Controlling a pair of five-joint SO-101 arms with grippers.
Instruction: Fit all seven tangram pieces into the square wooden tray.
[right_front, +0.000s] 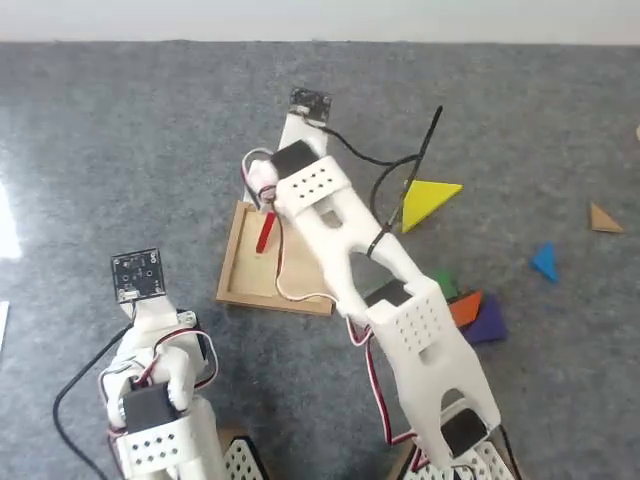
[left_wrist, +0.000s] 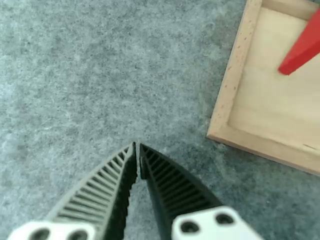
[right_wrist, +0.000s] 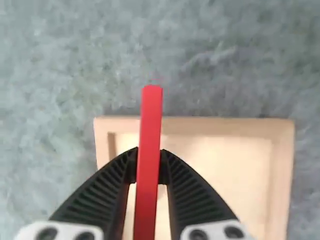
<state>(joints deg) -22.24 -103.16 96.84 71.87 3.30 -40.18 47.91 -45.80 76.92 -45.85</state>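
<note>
One red piece (right_wrist: 151, 130), held on edge in the right jaws, points its long axis out from them across the wooden tray (right_wrist: 282, 165), apparently just above its floor, while the left jaws, closed and empty, hover beside it.

Ahead of the left gripper (left_wrist: 137, 146), whose jaws are pressed together, the grey felt-like tabletop (left_wrist: 100, 65) lies bare and open. Ahead and toward the other arm, the low rim of the square wooden tray (left_wrist: 235, 80) rises as a step. The right gripper (right_wrist: 149, 152) hangs over that tray, clamping a flat red tangram piece (right_wrist: 151, 125) on edge. Bare tray floor lies to either side of it, with open tabletop beyond the far rim. The white right arm (right_front: 340, 235) stretches over the tray's edge behind this gripper, barring entry there. Farther back beside that arm lie a yellow triangular piece (right_front: 425, 200) and a cluster of green, orange and purple pieces (right_front: 470, 312).
</note>
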